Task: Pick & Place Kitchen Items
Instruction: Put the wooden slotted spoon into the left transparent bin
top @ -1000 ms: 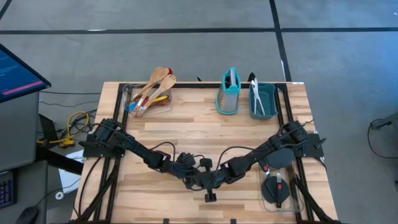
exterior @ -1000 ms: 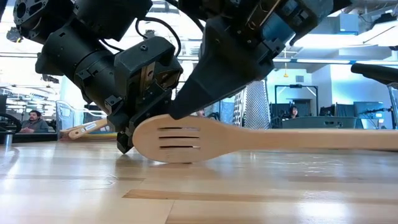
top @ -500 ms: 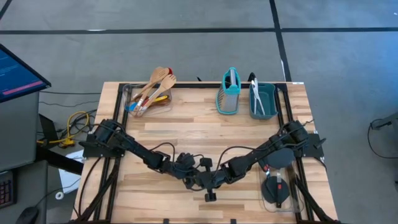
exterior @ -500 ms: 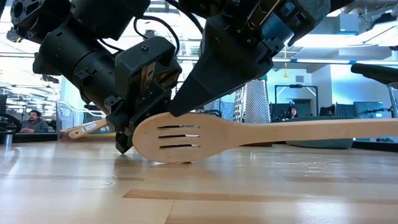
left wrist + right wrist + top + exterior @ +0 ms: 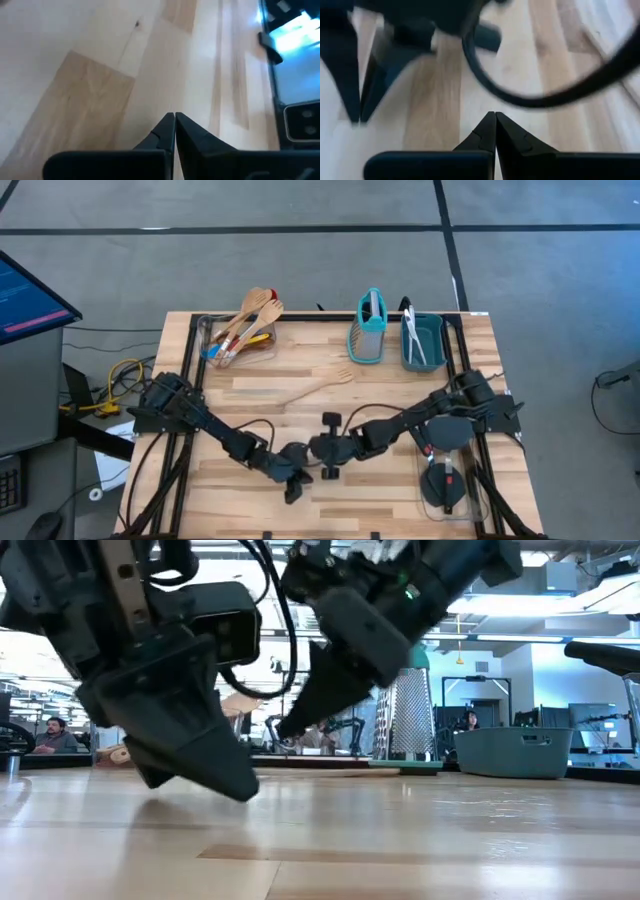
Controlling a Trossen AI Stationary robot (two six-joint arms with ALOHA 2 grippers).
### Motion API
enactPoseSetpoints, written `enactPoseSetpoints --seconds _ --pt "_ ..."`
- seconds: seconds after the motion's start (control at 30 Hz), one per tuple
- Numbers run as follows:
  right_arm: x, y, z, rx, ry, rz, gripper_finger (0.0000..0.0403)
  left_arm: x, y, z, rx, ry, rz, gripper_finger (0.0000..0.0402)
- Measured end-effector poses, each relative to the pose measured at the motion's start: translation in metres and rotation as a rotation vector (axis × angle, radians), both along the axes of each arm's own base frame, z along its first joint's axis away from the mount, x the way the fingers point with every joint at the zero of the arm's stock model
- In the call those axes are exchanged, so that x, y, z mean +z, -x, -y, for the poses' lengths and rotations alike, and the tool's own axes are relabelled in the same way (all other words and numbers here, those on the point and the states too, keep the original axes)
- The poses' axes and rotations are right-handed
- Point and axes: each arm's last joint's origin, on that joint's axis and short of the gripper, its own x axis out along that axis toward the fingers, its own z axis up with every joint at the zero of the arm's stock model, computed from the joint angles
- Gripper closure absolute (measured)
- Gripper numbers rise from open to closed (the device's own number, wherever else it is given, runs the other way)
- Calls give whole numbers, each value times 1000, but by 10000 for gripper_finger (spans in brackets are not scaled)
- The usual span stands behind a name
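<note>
Slotted spatula (image 5: 316,387) now freed, lying beyond both empty pressed-together hands, left hand (image 5: 292,489), right hand (image 5: 327,465)

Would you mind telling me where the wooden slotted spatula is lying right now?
In the high view the wooden slotted spatula lies loose on the table's middle, just in front of the teal box grater, beyond both grippers.

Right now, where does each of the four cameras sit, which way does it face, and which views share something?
High view: overhead, straight down; both arms, left gripper and right gripper, wooden slotted spatula.
Low view: table height, level toward the room; both grippers, box grater, teal bin.
Left wrist view: on the left arm, down at bare table; its shut fingers.
Right wrist view: on the right arm, down at table; its shut fingers, a cable.
Shared: high and low views both show grater and bin.
</note>
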Motion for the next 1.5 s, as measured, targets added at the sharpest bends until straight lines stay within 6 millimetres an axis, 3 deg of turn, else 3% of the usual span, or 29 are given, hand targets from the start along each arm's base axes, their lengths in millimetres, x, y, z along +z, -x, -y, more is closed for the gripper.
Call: enactPoseSetpoints --seconds 0.27,0.5,0.63,0.87,1.0,1.37,1.5 --pt "10 4 1 1 -10 -14 403 5 4 -6 45 -66 -28 400" --pt "27 30 4 -97 44 -148 403 9 14 -15 91 -219 -102 400" --pt "41 41 9 -130 41 -184 403 25 18 -22 100 -327 -80 400" --pt "63 56 14 -133 46 -201 403 72 23 -36 88 -483 69 400" --pt "70 62 19 -126 35 -162 403 82 28 -54 124 -513 86 400" --pt "46 106 56 -285 -181 114 403 59 39 -91 227 -548 -13 400" --pt "32 109 74 -375 -251 187 403 57 38 -102 275 -571 -29 400"
